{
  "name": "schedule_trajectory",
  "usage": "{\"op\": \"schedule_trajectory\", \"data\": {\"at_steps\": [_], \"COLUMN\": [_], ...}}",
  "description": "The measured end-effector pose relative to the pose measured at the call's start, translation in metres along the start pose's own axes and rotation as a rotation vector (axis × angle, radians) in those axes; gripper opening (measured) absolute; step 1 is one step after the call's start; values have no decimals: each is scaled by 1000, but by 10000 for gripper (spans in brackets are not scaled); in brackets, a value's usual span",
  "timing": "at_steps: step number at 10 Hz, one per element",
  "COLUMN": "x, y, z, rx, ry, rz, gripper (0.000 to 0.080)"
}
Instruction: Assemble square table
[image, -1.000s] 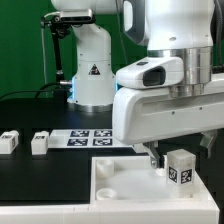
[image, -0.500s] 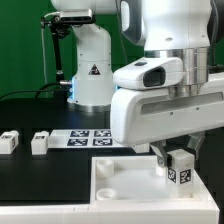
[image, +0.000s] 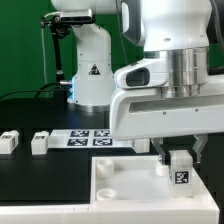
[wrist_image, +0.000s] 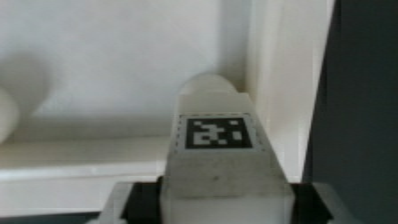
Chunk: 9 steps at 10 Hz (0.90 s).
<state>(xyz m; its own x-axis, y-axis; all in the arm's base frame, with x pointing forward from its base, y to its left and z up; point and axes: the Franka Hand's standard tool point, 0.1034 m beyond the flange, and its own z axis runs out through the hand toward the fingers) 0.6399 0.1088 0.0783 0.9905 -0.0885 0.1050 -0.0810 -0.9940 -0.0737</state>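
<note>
While the leg-fitting step appears in hand:
- Surface: black, carries everything.
- Top: rim up, nearest the camera.
- Leg: upright over the top's corner at the exterior view's right, jaws clamped on it.
- Spare leg, second spare leg: close side by side, at the exterior view's left.
- Next, probably: seat the leg squarely in that corner.

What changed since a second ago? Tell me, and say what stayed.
The gripper closed its fingers on the table leg standing inside the tabletop, near its rim; the leg has not visibly lifted. The outer loose leg, the neighbour leg and the marker board stayed put.
</note>
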Motion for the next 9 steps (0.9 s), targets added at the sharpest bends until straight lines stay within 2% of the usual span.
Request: {"op": "schedule_trajectory", "data": {"at_steps": [5, 6, 8, 9], "x": [-2, -4, -4, -4], "y": [0, -1, -1, -1], "z": [0, 0, 0, 0], "rx": [20, 13, 18, 18], "ry": [-10, -21, -25, -25], "rz": [608, 794, 869, 799], "gripper": [287, 287, 289, 289]}}
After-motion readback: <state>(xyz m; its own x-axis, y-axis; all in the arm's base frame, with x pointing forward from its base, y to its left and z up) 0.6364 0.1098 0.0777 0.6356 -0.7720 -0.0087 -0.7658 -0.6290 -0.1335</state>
